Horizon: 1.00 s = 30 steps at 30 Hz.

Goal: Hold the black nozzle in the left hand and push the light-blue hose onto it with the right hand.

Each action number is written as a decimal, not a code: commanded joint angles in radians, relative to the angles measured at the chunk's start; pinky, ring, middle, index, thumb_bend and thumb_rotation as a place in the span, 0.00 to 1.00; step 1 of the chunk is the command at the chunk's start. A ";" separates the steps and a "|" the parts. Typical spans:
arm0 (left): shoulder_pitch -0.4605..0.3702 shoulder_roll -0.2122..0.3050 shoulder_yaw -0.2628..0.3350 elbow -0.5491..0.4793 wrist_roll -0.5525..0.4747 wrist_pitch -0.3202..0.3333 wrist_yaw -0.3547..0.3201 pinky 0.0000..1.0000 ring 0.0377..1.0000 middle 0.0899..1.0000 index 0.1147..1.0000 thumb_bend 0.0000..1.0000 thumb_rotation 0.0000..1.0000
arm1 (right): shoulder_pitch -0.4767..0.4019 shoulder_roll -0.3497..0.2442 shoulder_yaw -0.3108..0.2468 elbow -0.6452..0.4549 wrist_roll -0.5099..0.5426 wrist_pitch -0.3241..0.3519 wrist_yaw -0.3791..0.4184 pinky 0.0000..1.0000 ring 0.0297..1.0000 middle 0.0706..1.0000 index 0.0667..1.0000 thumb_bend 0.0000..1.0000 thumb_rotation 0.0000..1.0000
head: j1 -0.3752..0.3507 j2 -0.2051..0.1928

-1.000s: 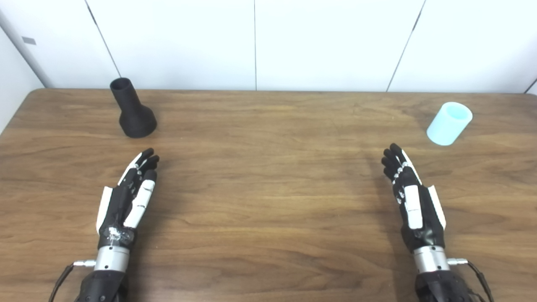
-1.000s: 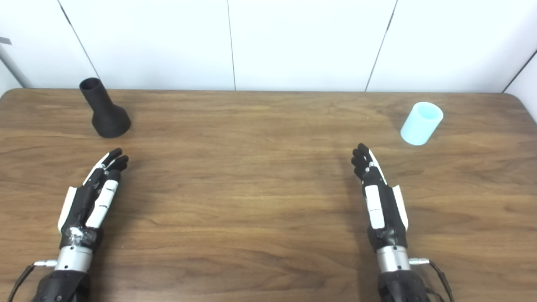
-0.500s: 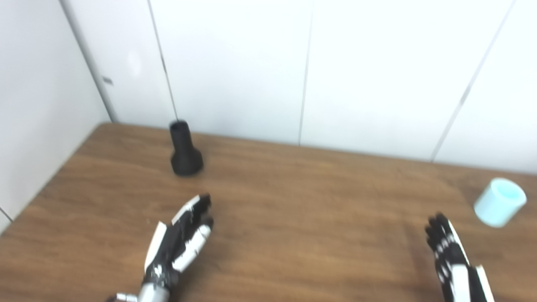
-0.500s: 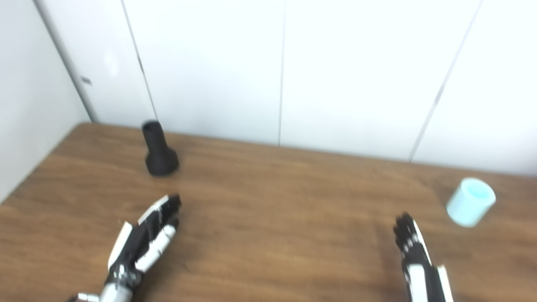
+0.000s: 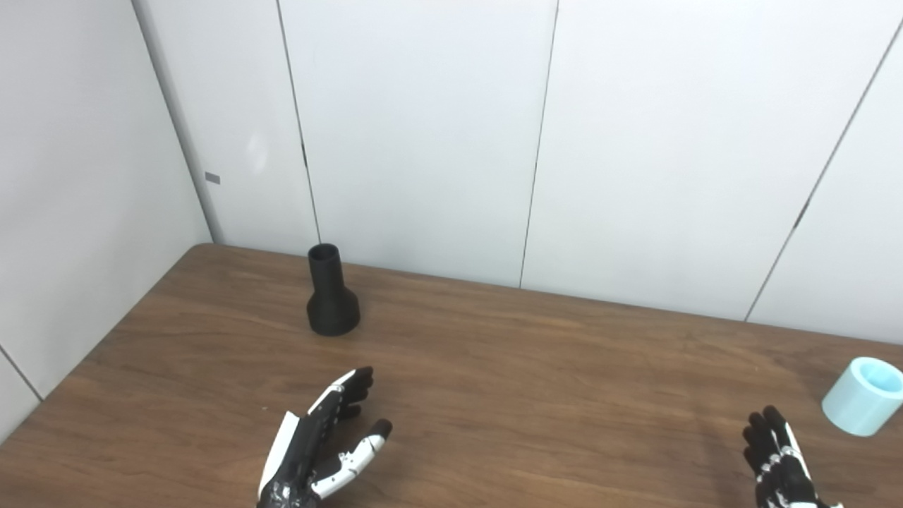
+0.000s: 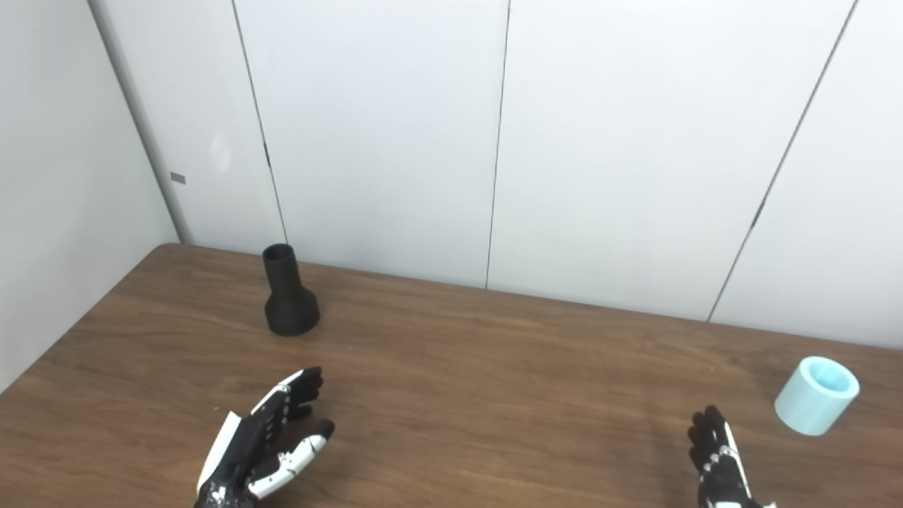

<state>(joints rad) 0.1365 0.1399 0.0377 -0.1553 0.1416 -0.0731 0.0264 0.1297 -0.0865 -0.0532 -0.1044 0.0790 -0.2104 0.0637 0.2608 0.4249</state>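
My view has swung up; my left hand (image 5: 321, 451) now spreads its thumb wide, empty. Nozzle (image 5: 330, 301) upright beyond it. Right hand (image 6: 719, 462) empty, fingers apart, hose (image 6: 816, 395) beyond.

A black nozzle (image 5: 331, 300) and light-blue hose (image 5: 862, 396) stood on a brown wood-grain tabletop (image 5: 536, 381). Both hands were black and white: left hand (image 5: 321, 451), right hand (image 5: 779, 466).

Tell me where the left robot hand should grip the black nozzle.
Probably around the wide flared base of the black nozzle, coming from its near side: it stands upright, narrow open neck on top, which the hose needs free. The left robot hand lies open just before it.
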 commanded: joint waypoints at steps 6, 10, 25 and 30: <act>0.045 -0.066 0.013 0.052 0.048 -0.006 0.070 0.91 0.88 0.87 0.86 0.66 0.09 | 0.058 -0.010 -0.003 0.123 0.014 -0.023 0.015 1.00 0.97 0.97 0.99 0.60 1.00 | 0.004 0.013; 0.017 -0.046 0.060 0.077 0.052 -0.035 0.102 0.92 0.90 0.89 0.88 0.73 0.01 | 0.058 -0.012 -0.003 0.122 0.015 -0.018 0.017 0.99 0.97 0.97 0.98 0.60 1.00 | 0.006 0.013; -0.222 0.109 0.224 0.061 0.109 0.093 0.174 0.80 0.83 0.83 0.85 0.84 0.27 | 0.045 -0.030 -0.019 0.149 -0.022 -0.039 0.005 0.95 0.94 0.94 0.96 0.64 1.00 | 0.010 0.030; -0.308 0.174 0.215 0.093 0.162 0.134 0.177 0.88 0.88 0.85 0.87 0.80 0.26 | 0.037 -0.032 -0.025 0.157 -0.022 -0.043 0.004 0.89 0.92 0.92 0.94 0.67 1.00 | 0.012 0.033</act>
<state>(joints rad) -0.1151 0.2788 0.2543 -0.0608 0.2712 0.0683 0.1855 0.1065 -0.1111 -0.0715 -0.0783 0.0647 -0.2282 0.0751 0.2715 0.4571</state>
